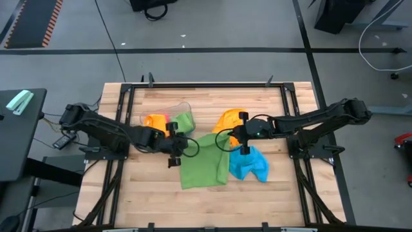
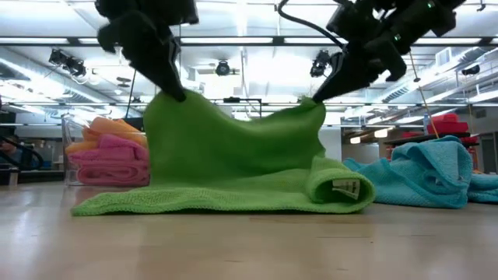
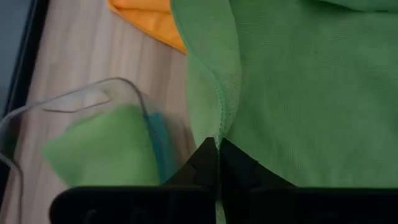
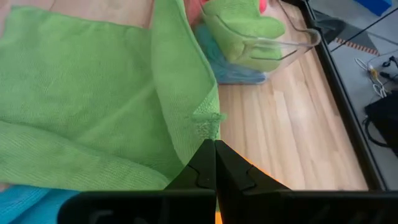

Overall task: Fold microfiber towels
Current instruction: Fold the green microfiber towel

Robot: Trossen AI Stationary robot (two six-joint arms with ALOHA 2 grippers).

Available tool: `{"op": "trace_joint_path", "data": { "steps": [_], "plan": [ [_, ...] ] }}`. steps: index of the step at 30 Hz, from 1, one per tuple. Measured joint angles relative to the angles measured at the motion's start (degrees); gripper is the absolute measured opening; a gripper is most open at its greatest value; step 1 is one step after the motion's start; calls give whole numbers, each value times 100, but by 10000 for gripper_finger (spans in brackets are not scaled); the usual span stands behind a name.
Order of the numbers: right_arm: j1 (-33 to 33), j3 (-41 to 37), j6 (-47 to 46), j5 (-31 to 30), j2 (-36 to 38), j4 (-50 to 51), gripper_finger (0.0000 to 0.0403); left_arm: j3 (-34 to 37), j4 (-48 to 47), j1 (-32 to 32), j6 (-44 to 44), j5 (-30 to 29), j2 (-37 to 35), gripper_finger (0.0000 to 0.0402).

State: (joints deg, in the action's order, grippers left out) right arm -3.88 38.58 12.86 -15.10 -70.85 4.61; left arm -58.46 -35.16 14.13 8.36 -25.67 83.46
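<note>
A green microfiber towel [image 1: 205,166] lies at the table's middle. Its far edge is raised between my two grippers, and its near part [image 2: 194,201] rests flat on the wood. The right end is rolled over, with a label [image 2: 345,187] showing. My left gripper [image 1: 183,143] is shut on the raised left corner. My right gripper [image 1: 230,138] is shut on the raised right corner. A sky-blue towel [image 1: 250,165] lies crumpled to the right, and an orange towel [image 1: 228,118] lies behind it. My left gripper pinches the green towel's hemmed edge [image 3: 219,127] at its far left corner between the two fingers, slanting down from the table's left. That corner [image 2: 184,96] is lifted, and the cloth sags toward the other gripper. My right gripper pinches the towel's far right corner [image 4: 208,123] between its two fingertips, slanting down from the table's right. The corner [image 2: 314,104] is held up off the table. The cloth drapes down from it to the part lying flat.
A clear plastic tub [image 1: 168,115] lies at the far left, with orange, pink and green towels in it [image 2: 109,159]. Bare wood lies along the table's near edge [image 1: 206,206]. Black frame rails [image 1: 122,154] run along both sides.
</note>
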Motion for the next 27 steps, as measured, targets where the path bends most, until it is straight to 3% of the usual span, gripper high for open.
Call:
{"op": "trace_joint_path", "data": {
  "steps": [4,9,16,21,27],
  "plan": [
    [-2,-464,26,110,0,-690,1,0,126,54,-30,4,312,29],
    [-2,-997,106,209,0,-1504,1,0,80,149,-127,4,443,11],
    [-2,-1328,111,910,-13,-2251,1,0,196,460,23,6,439,25],
    [-185,-1455,176,1324,-407,-2885,1,-2,410,708,304,4,439,36],
    [-644,-1422,184,1516,-1166,-3379,1,-2,558,1018,778,161,439,15]
  ]
}}
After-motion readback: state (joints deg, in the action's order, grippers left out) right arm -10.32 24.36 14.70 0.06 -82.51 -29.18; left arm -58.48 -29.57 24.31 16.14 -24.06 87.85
